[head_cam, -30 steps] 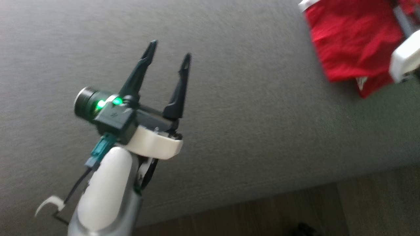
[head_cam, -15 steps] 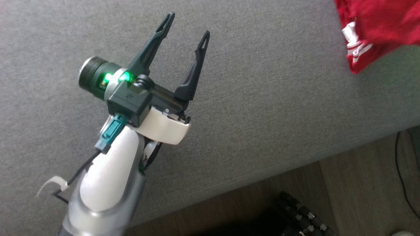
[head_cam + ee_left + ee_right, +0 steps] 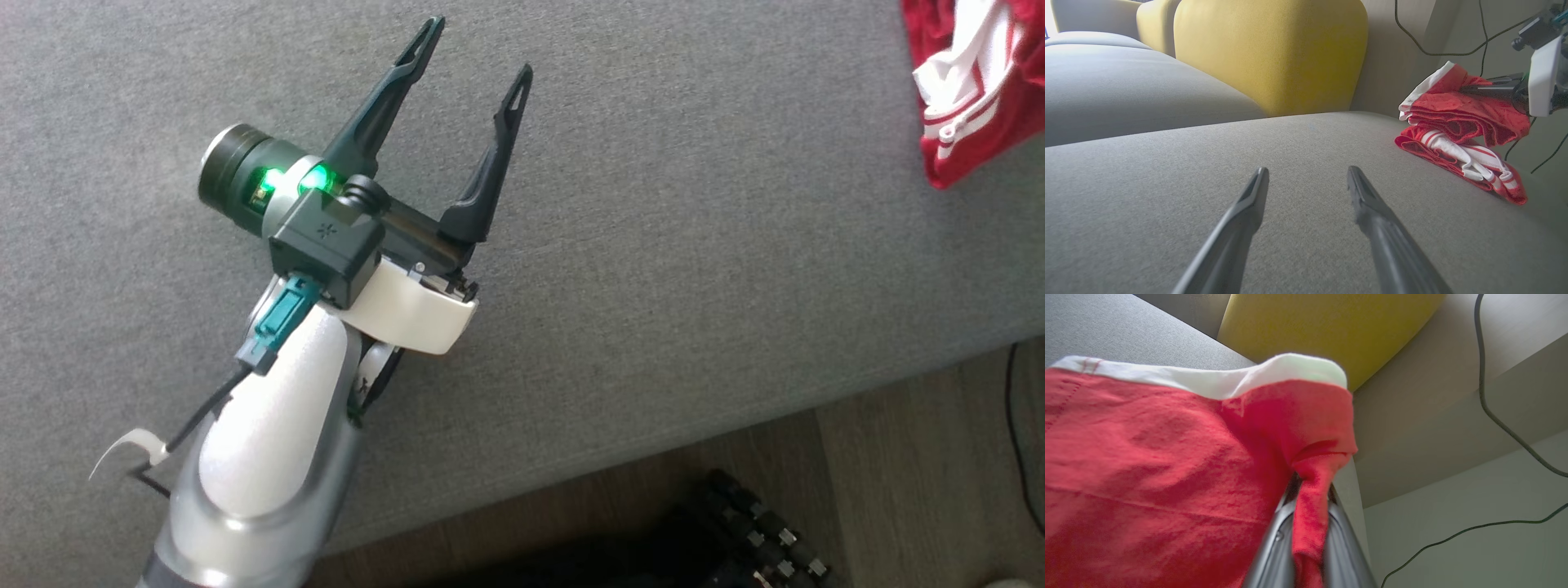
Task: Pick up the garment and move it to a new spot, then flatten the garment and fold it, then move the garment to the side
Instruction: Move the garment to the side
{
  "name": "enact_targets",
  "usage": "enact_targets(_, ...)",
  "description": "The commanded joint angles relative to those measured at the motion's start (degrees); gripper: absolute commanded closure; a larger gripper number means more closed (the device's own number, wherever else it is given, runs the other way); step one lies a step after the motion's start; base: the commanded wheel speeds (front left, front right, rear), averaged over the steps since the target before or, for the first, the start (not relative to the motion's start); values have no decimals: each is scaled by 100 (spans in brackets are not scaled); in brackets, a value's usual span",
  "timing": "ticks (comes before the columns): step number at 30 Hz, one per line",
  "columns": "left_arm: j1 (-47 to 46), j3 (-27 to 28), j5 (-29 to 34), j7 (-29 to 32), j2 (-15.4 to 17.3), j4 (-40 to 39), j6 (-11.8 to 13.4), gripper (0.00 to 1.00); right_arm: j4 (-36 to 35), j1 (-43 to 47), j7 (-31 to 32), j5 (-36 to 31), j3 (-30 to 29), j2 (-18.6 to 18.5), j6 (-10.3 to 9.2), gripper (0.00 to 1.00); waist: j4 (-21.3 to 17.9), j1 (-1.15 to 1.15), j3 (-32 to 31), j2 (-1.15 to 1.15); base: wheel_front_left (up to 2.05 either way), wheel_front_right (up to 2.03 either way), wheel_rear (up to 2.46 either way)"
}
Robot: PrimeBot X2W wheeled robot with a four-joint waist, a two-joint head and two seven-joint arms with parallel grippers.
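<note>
**Red garment pinched at the cushion's right end**

The garment [image 3: 1457, 118], red with white trim, sits bunched at the right end of the grey cushion [image 3: 694, 286]. Its lower folds rest on the cushion and its top edge is raised. My right claw [image 3: 1309, 490] is clamped on a fold of that raised edge. My left claw [image 3: 478, 49] hovers over the cushion's middle, well apart from the garment, jaws spread wide and empty. A yellow backrest [image 3: 1269, 53] stands behind the cushion.

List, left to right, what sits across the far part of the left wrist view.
grey seat cushion → yellow back cushion → red garment
</note>
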Motion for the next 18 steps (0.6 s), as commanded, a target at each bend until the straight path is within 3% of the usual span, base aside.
enact_targets(1,-73,89,-6,-27,25,-173,-21,0,-100,142,2,-34,-99,-187,-3,100,19,-1,16,0,0,0,0)
enact_targets(2,-79,90,-6,-27,22,-171,-22,0,-93,142,22,-52,-124,-179,-3,64,32,-1,27,0,0,0,0)
enact_targets(3,-85,91,-7,-27,20,-169,-23,0,-92,143,33,-77,-147,-174,-3,0,44,-1,36,0,0,0,0)
enact_targets(11,-56,167,-40,-27,4,-124,-17,0,-255,275,143,-497,-445,-97,-3,0,85,-1,-60,0,0,0,0)
enact_targets(18,120,231,-128,-27,-17,-96,40,0,-661,322,382,-730,-581,111,-3,0,110,-1,-542,0,0,0,0)
